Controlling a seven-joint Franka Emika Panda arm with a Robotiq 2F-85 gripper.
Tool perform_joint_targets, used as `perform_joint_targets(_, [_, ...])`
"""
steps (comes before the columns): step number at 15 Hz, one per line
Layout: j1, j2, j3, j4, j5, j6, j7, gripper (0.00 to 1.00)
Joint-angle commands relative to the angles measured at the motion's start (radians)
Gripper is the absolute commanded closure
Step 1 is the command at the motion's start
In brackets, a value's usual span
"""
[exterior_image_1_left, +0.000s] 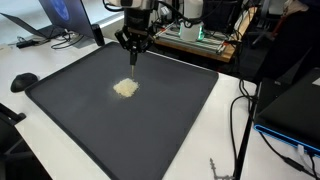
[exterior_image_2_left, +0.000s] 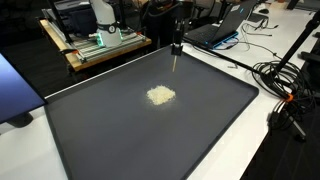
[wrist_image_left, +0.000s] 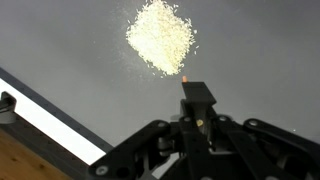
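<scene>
Pale grains (exterior_image_1_left: 126, 88) lie in a small heap on a dark grey mat (exterior_image_1_left: 150, 130) that covers most of the white table (exterior_image_1_left: 40, 75). In an exterior view, the heap sits nearer the table's far edge than its near one. The gripper (exterior_image_1_left: 133, 48) hangs above the mat just beyond the heap, toward that far edge. A thin pale stick (exterior_image_1_left: 133, 60) points down from it, clear of the grains.

In an exterior view from the opposite side, the pale grains (exterior_image_2_left: 161, 95) rest near the mat's middle. The gripper (exterior_image_2_left: 176, 44) is above the mat, close to the heap. Cables (exterior_image_2_left: 280, 75) trail along the table's side edge.

In the wrist view, the fingers are drawn together about the pale stick (wrist_image_left: 197, 95). Its orange tip is just short of the pale grains (wrist_image_left: 160, 35) and not touching them.
</scene>
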Motion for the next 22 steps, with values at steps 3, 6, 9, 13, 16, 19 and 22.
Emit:
perform_joint_targets(3, [0.018,-0.005,-0.018,-0.003,0.011,0.001,-0.009,0.97])
perform_joint_targets(6, [0.003,0.025,-0.024,0.020,0.049,0.022,-0.052,0.97])
perform_joint_targets(9, [-0.013,0.048,-0.033,0.026,0.093,0.044,-0.098,0.97])
perform_joint_targets(13, [-0.044,0.084,-0.043,0.038,0.176,0.055,-0.177,0.97])
perform_joint_targets(16, [-0.067,0.111,-0.048,0.056,0.224,0.052,-0.224,0.97])
perform_joint_targets(19, [-0.090,0.140,-0.044,0.080,0.266,0.051,-0.271,0.97])
perform_joint_targets(22, [-0.098,0.170,-0.047,0.103,0.269,0.054,-0.282,0.97])
